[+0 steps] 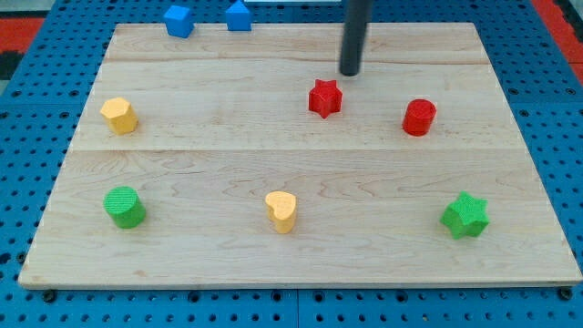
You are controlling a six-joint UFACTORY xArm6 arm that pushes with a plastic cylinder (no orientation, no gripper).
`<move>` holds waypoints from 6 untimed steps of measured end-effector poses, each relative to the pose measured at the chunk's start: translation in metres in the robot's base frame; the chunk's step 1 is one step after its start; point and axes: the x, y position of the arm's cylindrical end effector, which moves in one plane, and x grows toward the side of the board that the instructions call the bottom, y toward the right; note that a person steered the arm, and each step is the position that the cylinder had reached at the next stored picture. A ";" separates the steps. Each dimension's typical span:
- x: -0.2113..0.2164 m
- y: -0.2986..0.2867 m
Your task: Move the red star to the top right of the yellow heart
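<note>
The red star (324,97) lies on the wooden board, right of centre in the upper half. The yellow heart (281,210) lies below it and a little to the left, in the lower half. My tip (351,72) is the lower end of the dark rod; it stands just above and to the right of the red star, a small gap apart from it.
A red cylinder (420,117) sits right of the star. A green star (465,216) is at lower right, a green cylinder (123,207) at lower left, a yellow hexagon block (119,115) at left. Two blue blocks (178,20) (239,15) sit at the top edge.
</note>
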 end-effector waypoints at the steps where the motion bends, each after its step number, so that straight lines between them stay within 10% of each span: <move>1: 0.016 -0.011; 4: 0.085 -0.111; 6: 0.155 -0.040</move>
